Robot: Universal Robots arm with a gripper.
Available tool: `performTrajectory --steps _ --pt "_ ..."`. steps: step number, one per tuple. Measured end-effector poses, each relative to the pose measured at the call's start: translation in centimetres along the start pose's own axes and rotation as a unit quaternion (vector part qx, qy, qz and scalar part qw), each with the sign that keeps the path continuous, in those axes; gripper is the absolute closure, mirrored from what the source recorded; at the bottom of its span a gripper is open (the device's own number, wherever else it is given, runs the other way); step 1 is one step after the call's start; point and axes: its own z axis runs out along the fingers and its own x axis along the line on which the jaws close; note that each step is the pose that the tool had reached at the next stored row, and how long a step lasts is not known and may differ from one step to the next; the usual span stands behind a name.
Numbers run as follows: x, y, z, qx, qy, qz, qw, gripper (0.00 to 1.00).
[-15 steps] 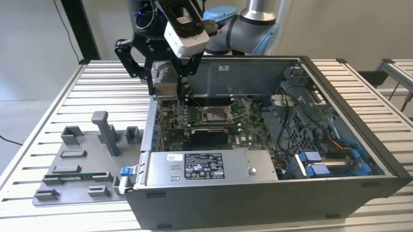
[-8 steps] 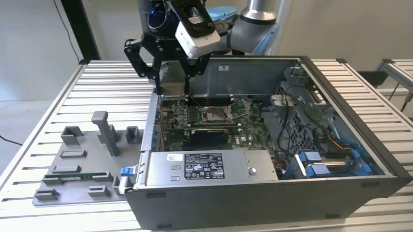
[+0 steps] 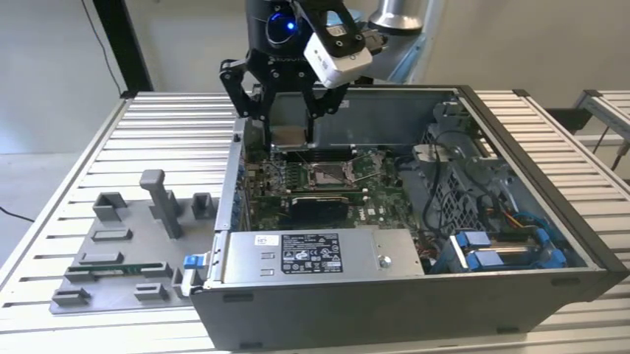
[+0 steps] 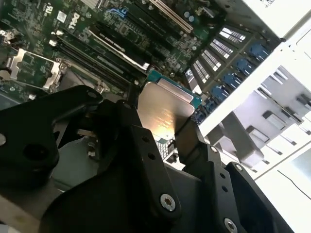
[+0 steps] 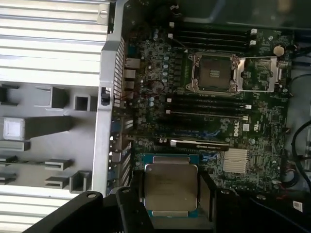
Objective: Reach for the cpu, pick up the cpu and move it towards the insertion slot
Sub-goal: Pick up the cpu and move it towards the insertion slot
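Observation:
The cpu (image 5: pixel 170 187) is a thin square chip with a pale silver face and a green edge. My gripper (image 5: pixel 170 194) is shut on it, one black finger on each side. In the exterior view the gripper (image 3: pixel 288 124) hangs over the back of the open computer case with the cpu (image 3: pixel 288 135) between its fingers. It is a little behind and to that view's left of the insertion slot (image 3: pixel 330 175). The insertion slot (image 5: pixel 214 73) has a shiny metal frame swung open and a dark centre. The second wrist view shows the cpu (image 4: pixel 165 109) above the motherboard and the insertion slot (image 4: pixel 31 70).
The open computer case (image 3: pixel 414 295) lies on a slatted metal table (image 3: pixel 69 169). A grey fixture plate (image 3: pixel 118 251) with blocks sits outside the case on the exterior view's left. Long black memory slots (image 5: pixel 209 109) run beside the socket. Cables and a blue drive bay (image 3: pixel 492 251) fill the case's other side.

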Motion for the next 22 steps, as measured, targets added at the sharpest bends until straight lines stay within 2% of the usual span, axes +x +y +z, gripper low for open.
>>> performTrajectory --steps 8,22 --pt "-2.66 -0.09 0.00 0.0000 -0.0001 0.002 1.00000 1.00" --pt "-4.95 -0.02 0.00 0.0000 -0.0001 0.003 0.99999 1.00"
